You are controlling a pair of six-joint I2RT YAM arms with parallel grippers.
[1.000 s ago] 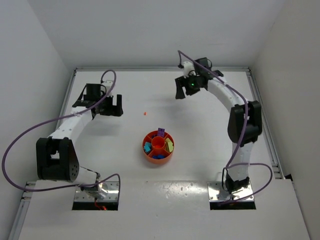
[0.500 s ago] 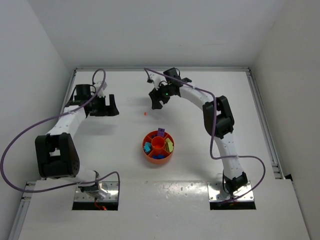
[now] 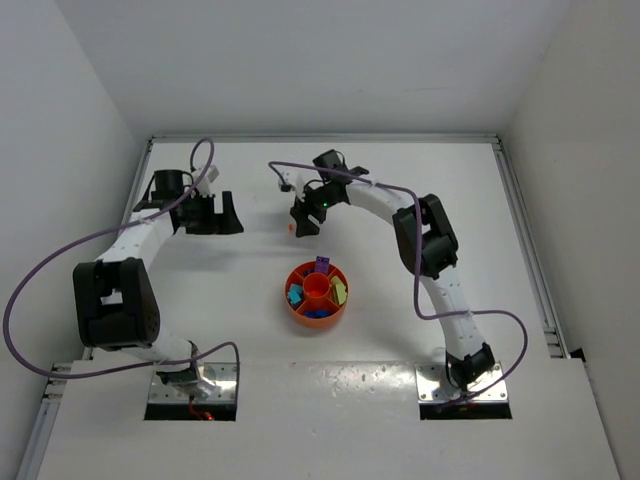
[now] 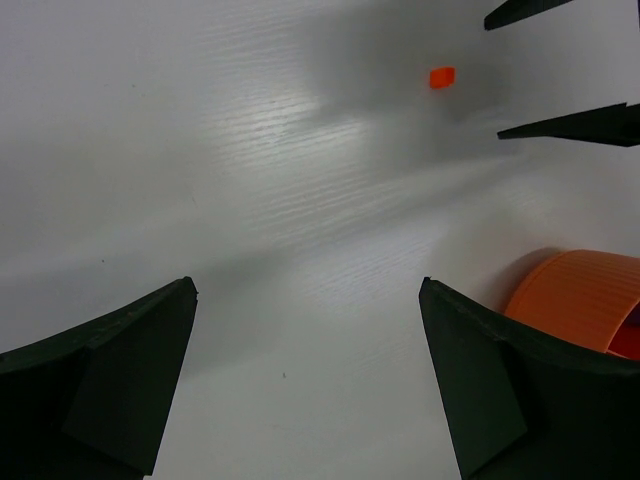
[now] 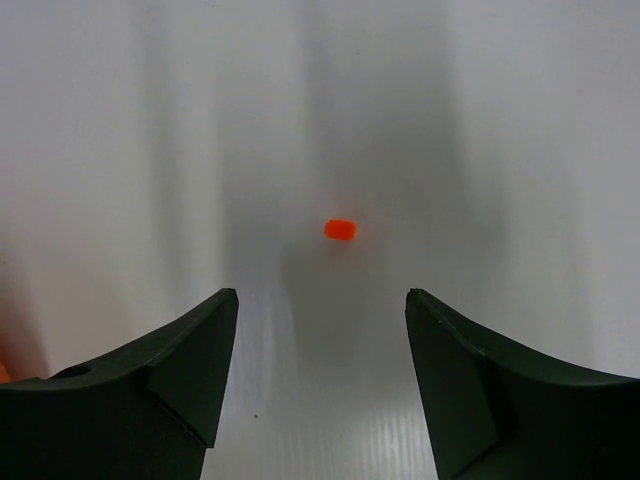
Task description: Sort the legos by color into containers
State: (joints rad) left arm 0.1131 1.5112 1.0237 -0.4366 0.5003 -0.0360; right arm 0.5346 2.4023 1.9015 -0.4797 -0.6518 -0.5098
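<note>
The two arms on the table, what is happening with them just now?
The right gripper hangs open over a single orange lego that lies loose on the white table, and it holds nothing. The left gripper is also open and empty, off to the left side. The round orange tray, nearer the bases, already holds several coloured legos in its sections.

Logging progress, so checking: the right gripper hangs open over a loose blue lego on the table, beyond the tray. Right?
Wrong colour: the loose lego is orange, not blue, as the right wrist view shows. Otherwise yes: the right gripper hangs open over it, on the table beyond the tray.
</note>
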